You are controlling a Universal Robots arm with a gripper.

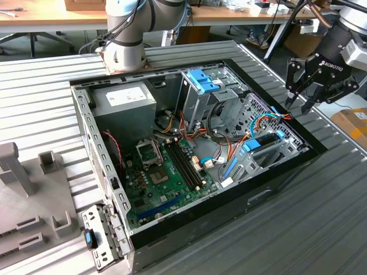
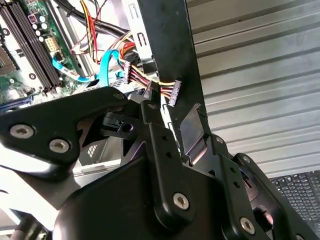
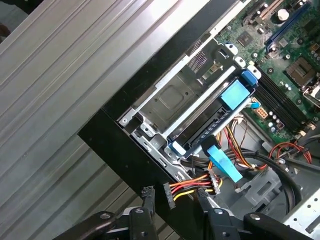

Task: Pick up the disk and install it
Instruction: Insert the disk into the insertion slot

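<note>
A ribbed metal table [image 1: 321, 229] carries an open black computer case [image 1: 275, 189] lying on its side, and the arm [image 1: 126, 34] rises from its base at the far edge of the case in the exterior view. Inside the case, a grey power supply [image 1: 123, 100] sits in the far corner on the exterior view's left. The green motherboard [image 1: 166, 183] lies in front of it, and a tall silver cage [image 1: 198, 100] topped by a blue clip [image 1: 202, 80] stands near the middle. On the exterior view's left, a grey holder [image 1: 23, 189] rests on the table, apart from the case. The disk [image 3: 210, 119] sits in the low metal bay just inside the case wall on the exterior view's right. It is slotted in on edge, with its blue rail running along the bay and its blue end tab facing the motherboard. The gripper [image 1: 298, 104] hangs above the case corner on the exterior view's right, near the bay but clear of the disk. Its fingers [image 3: 147, 196] are spread apart and hold nothing. A bundle of red, yellow and black wires ends in a small black plug [image 3: 168, 194], which shows between the two fingertips in the first wrist view. Whether it touches either finger cannot be told. A light blue cable end [image 3: 222, 162] lies just beside the disk's near end.
</note>
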